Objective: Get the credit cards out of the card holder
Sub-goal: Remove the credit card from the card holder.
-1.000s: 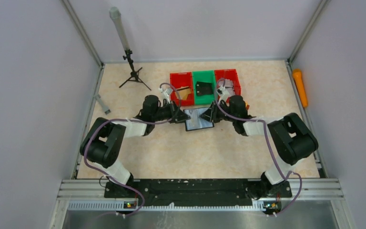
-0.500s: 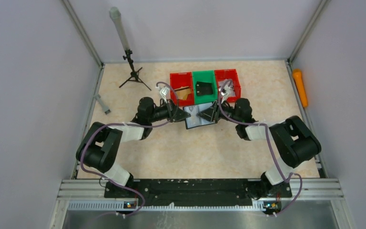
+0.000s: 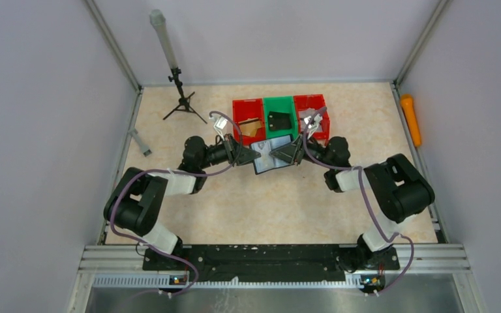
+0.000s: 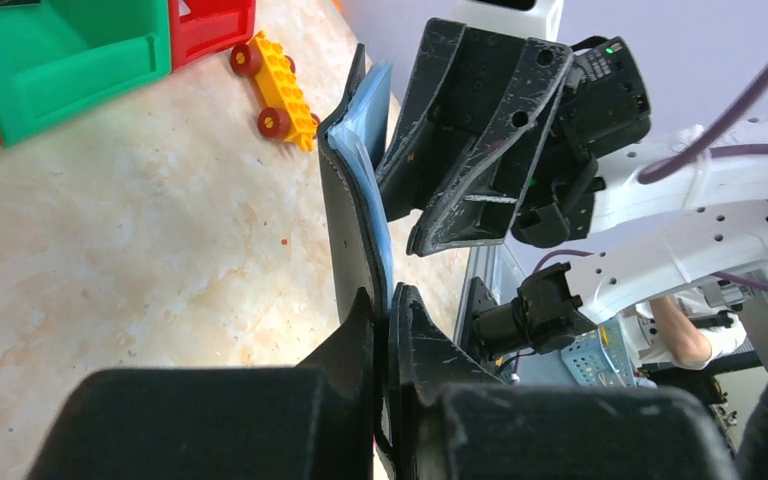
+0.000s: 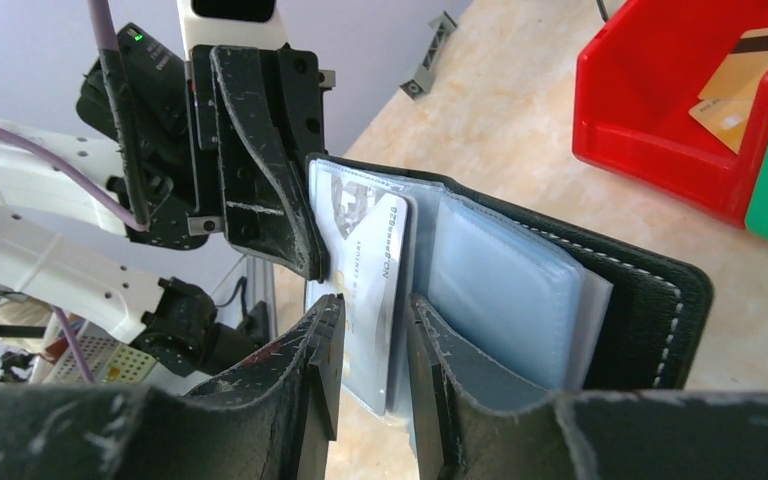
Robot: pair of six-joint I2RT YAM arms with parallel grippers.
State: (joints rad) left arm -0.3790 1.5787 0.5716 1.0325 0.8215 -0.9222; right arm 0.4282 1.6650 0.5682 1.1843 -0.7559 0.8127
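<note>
The black card holder (image 3: 273,155) hangs open between my two grippers, just in front of the bins. My left gripper (image 3: 246,155) is shut on its left edge, and the left wrist view shows the jaws (image 4: 385,305) pinching the black cover and blue lining (image 4: 355,200). In the right wrist view the holder (image 5: 600,300) shows pale blue sleeves and a grey-white card (image 5: 375,255) with printed numbers. My right gripper (image 5: 372,335) is open, its fingers either side of that card's lower edge with gaps showing. It is at the holder's right side in the top view (image 3: 287,153).
Three bins stand behind the holder: a red one (image 3: 238,111) with a tan card (image 5: 735,95), a green one (image 3: 291,114) with a small black case (image 3: 278,120), and a red one (image 3: 318,103). A yellow toy car (image 4: 280,90), a tripod (image 3: 181,98), an orange tool (image 3: 411,120).
Both grippers and the open card holder have risen higher above the table, and the holder has lifted and tilted up.
</note>
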